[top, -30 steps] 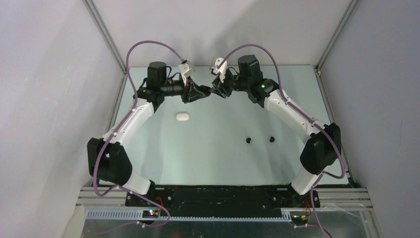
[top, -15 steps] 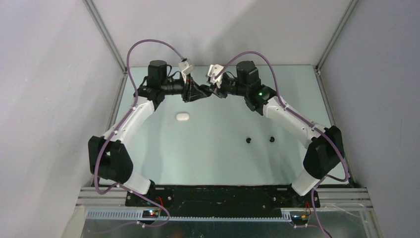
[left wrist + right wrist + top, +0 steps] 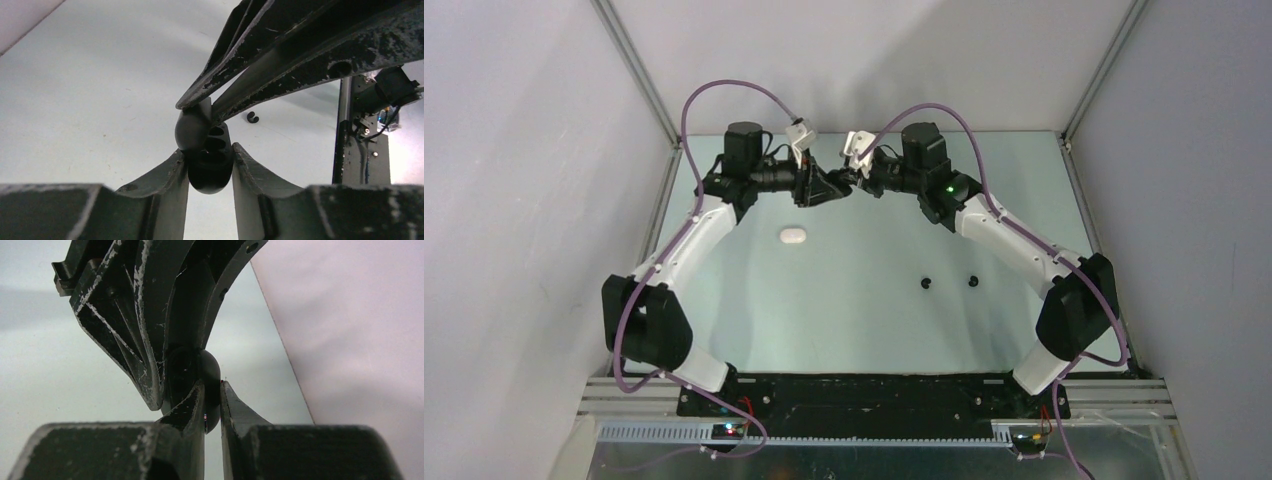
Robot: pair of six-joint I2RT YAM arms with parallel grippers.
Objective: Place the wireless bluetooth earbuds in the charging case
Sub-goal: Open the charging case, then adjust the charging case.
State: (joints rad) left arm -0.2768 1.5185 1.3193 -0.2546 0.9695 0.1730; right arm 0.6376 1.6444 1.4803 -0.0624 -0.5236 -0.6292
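Over the pale table (image 3: pixel 864 310), left fingers (image 3: pixel 165 192) and right fingers (image 3: pixel 239 415) pinch glossy black case (image 3: pixel 209 172).

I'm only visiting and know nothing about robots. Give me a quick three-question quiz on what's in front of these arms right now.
1. How many small black rounded earbuds lie loose on the pale green table?
2. True or false: an end effector holds the white pill-shaped plastic case.
3. What does the left end effector grip? A) the black rounded charging case; B) a white earbud; C) nothing.
Key: 1 two; 2 false; 3 A.
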